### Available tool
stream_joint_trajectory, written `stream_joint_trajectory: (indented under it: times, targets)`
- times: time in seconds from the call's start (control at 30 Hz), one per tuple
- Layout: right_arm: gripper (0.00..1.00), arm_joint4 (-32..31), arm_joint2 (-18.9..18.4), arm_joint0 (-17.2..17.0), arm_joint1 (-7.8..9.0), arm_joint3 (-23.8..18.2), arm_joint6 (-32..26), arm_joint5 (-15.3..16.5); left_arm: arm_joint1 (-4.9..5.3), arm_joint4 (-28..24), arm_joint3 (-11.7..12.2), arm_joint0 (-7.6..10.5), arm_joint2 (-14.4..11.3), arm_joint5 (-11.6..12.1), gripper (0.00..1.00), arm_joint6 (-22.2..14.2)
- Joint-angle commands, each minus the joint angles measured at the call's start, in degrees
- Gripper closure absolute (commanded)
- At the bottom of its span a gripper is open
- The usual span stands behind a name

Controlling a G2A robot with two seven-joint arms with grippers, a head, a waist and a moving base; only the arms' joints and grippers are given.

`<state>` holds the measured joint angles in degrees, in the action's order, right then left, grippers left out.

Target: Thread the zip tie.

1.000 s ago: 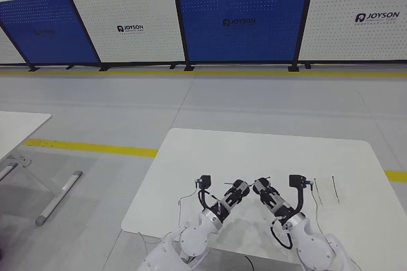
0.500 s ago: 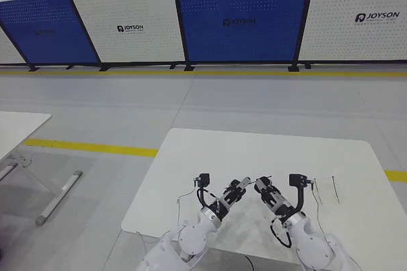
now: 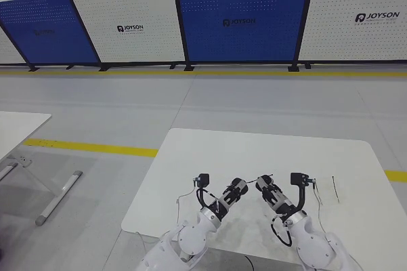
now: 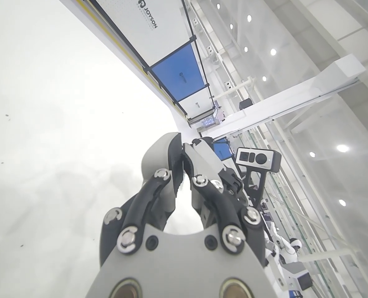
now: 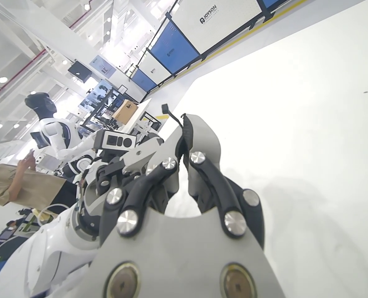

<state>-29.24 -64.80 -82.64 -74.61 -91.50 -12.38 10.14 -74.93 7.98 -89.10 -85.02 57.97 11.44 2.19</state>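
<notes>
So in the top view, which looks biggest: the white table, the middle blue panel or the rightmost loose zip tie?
1. white table
2. middle blue panel, though it stands much farther off
3. rightmost loose zip tie, a thin black line on the table

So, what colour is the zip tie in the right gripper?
The zip tie is black, clearest in the right wrist view, gripped by the right gripper.

Black zip tie pinched in right end effector.

At lower centre both white arms angle inward, tips nearly meeting. The grey metal left gripper has jaws pressed together; the grey metal right gripper pinches a thin black zip tie.
</notes>
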Motion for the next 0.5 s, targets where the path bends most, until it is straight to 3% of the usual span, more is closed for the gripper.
stream_joint_trajectory:
  times: [0.0, 0.27, 0.33, 0.37, 0.4, 0.47]
  targets:
    - [1.00, -0.06, 0.12, 0.06, -0.02, -0.01, 0.07, -0.06, -0.01, -0.05, 0.09, 0.09, -0.04, -0.06, 1.00, -0.12]
    - [1.00, 0.68, 0.54, 0.37, -0.16, 0.11, -0.04, -0.42, -0.05, -1.70, -0.03, 0.18, 0.19, 0.15, 1.00, -0.43]
    - [0.51, 0.74, 0.63, 0.49, -0.21, 0.10, 0.13, -0.88, -0.06, -1.99, -0.03, 0.24, 0.25, 0.13, 1.00, -0.51]
    - [0.19, 0.78, 0.68, 0.53, -0.22, 0.11, 0.16, -0.94, -0.06, -2.03, -0.02, 0.27, 0.27, 0.10, 1.00, -0.52]
    - [0.02, 0.92, 0.72, 0.56, -0.25, 0.10, 0.25, -0.94, -0.06, -2.05, 0.01, 0.32, 0.29, 0.04, 1.00, -0.49]
    - [0.00, 1.17, 0.74, 0.59, -0.28, 0.11, 0.43, -0.98, -0.09, -2.31, 0.01, 0.38, 0.34, 0.00, 1.00, -0.29]
